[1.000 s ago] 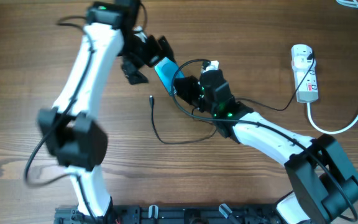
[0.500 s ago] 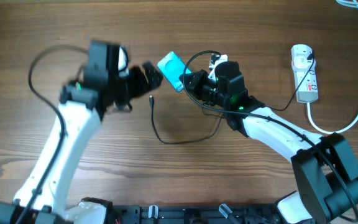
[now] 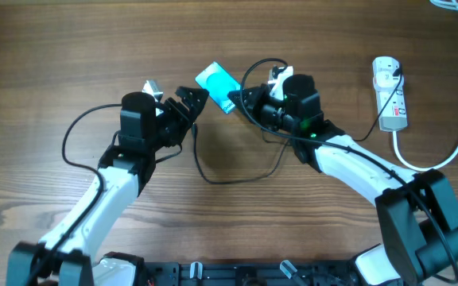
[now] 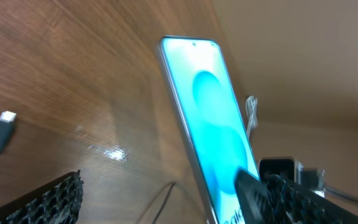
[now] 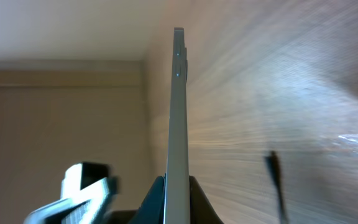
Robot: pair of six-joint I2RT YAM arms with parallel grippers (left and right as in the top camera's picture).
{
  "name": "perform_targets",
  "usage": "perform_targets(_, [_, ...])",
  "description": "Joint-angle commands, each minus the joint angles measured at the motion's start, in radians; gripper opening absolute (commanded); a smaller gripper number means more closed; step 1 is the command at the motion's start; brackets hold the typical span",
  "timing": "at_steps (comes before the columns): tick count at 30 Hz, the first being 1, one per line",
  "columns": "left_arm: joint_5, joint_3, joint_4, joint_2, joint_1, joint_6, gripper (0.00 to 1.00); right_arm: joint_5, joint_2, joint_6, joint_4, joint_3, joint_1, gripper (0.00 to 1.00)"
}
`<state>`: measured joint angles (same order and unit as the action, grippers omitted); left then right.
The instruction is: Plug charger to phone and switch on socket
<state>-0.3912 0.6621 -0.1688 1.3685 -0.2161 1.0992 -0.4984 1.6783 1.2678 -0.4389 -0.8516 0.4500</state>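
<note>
Holding the phone (image 3: 216,79) up on edge over the wooden table (image 3: 54,48), the right gripper (image 3: 238,100) is clamped on its lower end. Its wrist view shows the slim silvery edge rising straight from between the two dark fingers. I judge the step in hand to be handing the phone over to the left gripper, with nothing plugged in yet. The left gripper (image 3: 186,108) hangs just beside the phone, jaws wide apart and empty. In its own view the glossy teal screen stands close by its right finger, and the small pale connector tip (image 4: 6,117) lies on the wood out past its left finger. The next move, as I read it, calls for this gripper to close in on the phone's free end and take hold of it; the phone's port I cannot make out. The socket (image 3: 390,95), a hard white oblong strip, lies well apart behind the right gripper
</note>
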Motion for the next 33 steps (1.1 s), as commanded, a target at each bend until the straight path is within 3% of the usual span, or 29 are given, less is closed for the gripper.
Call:
perform_targets(1, [-0.022,-0.011,-0.079,0.075,-0.003,0.129,1.0,-0.117,0.052,0.1,-0.115,-0.02,-0.006,0.04])
perform_targets(12, [-0.053,-0.011,-0.389,0.164,-0.004,0.227,1.0,-0.24,0.191,0.199,-0.31,-0.02,-0.004,0.04])
perform_targets(25, [-0.066,-0.01,-0.511,0.165,-0.004,0.274,1.0,-0.255,0.197,0.227,-0.379,-0.02,0.026,0.04])
perform_targets(33, [-0.088,-0.01,-0.562,0.165,-0.004,0.278,0.93,-0.271,0.197,0.238,-0.38,-0.02,0.029,0.04])
